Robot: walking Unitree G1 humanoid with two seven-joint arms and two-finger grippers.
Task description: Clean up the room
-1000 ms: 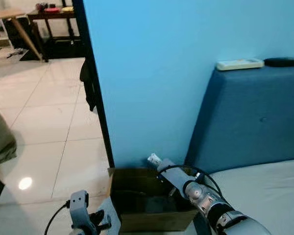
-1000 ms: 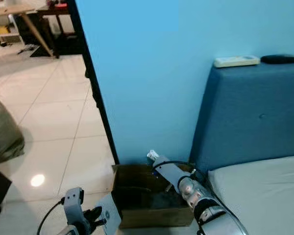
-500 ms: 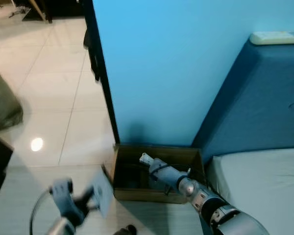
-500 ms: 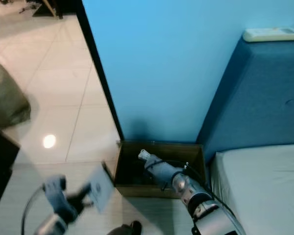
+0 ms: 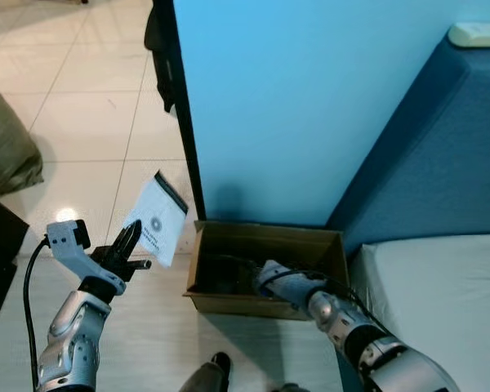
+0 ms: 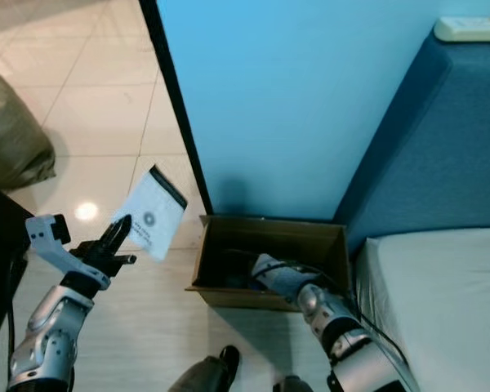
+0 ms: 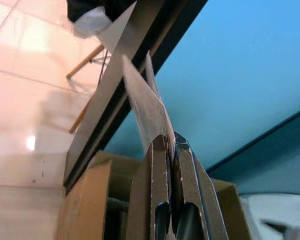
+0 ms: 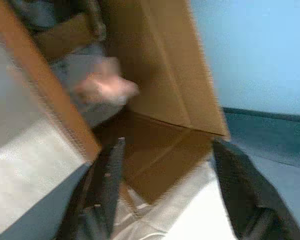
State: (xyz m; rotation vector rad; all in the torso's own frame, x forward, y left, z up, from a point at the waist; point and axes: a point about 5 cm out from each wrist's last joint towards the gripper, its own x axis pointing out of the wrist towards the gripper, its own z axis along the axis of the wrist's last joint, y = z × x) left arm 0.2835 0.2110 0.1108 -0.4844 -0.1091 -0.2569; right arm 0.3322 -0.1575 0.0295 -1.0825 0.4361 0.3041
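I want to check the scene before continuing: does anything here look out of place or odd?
Nothing looks damaged or spilled. The left gripper holds a flat white packet in the air beside the open brown cardboard box, while the right gripper reaches into it, jaws open.

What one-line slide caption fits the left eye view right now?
Left end effector pinches a white booklet beside the open cardboard box; right end effector reaches inside it.

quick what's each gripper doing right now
Left gripper: shut on the white paper packet with a black edge.
Right gripper: open, holding nothing, over the brown cardboard box.
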